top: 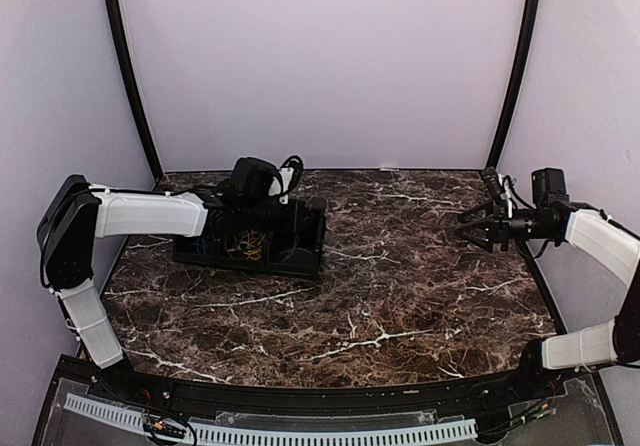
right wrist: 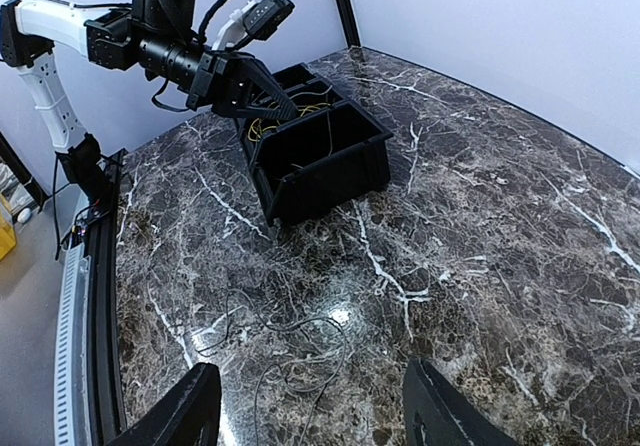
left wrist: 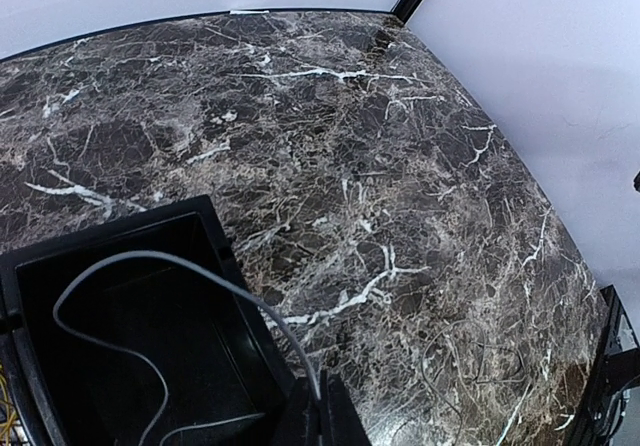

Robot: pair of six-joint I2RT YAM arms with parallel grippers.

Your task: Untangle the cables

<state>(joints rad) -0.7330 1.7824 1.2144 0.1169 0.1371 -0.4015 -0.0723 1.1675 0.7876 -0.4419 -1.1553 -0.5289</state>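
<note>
Enclosure: pale plain walls [top: 320,66] on three sides, with black posts [top: 125,76] at the back corners. The counter [top: 400,296] is dark brown marble with white veining and has a glossy sheen. A white slotted rail [top: 300,431] runs along its near edge.

Left gripper [left wrist: 320,404]: closed tight, hovering over the black bin [top: 300,261]. A thin cable [left wrist: 140,254], pale grey in the wrist view, is pinched at its tips. From there the cable arcs away and loops down into the bin compartment directly beneath and ahead of the gripper. The yellow cable [top: 245,244] lies bunched in the next compartment, just to one side of this gripper. It shows only as a sliver at the edge of the wrist view.

Right gripper [top: 468,232]: jaws spread wide, nothing between them, held above bare marble, well apart from the bin and pointing toward it. Its wrist view shows a fine dark cable [right wrist: 290,338] lying in loose open loops on the counter just ahead of and below the fingers [right wrist: 195,406]. The bin stands farther beyond.
</note>
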